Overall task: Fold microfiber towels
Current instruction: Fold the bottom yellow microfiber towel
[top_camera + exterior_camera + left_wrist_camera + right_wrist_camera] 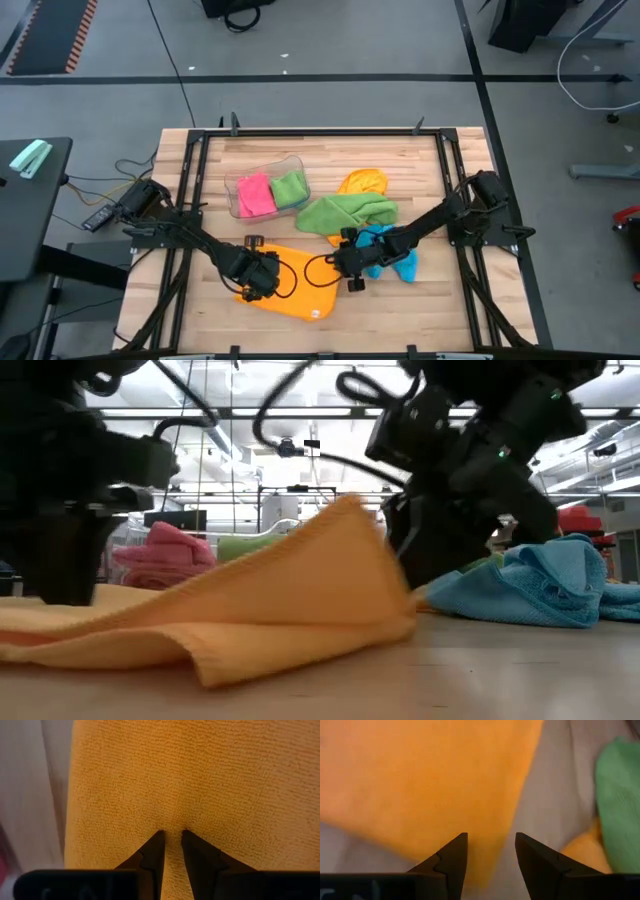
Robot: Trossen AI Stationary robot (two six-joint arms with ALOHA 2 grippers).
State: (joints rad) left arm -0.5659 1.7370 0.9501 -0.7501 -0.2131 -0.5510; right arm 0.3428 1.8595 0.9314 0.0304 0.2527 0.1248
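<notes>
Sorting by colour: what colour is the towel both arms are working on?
Orange; the towel shows best in the left wrist view.

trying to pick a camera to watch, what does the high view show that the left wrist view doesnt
Only the high view shows both arms, the right gripper at the orange towel's right edge, the tub holding pink and green towels, a loose green towel, a blue towel and a second orange one. Only the left wrist view shows the left gripper narrowly parted, pressed into the cloth. Both show the orange towel.
</notes>
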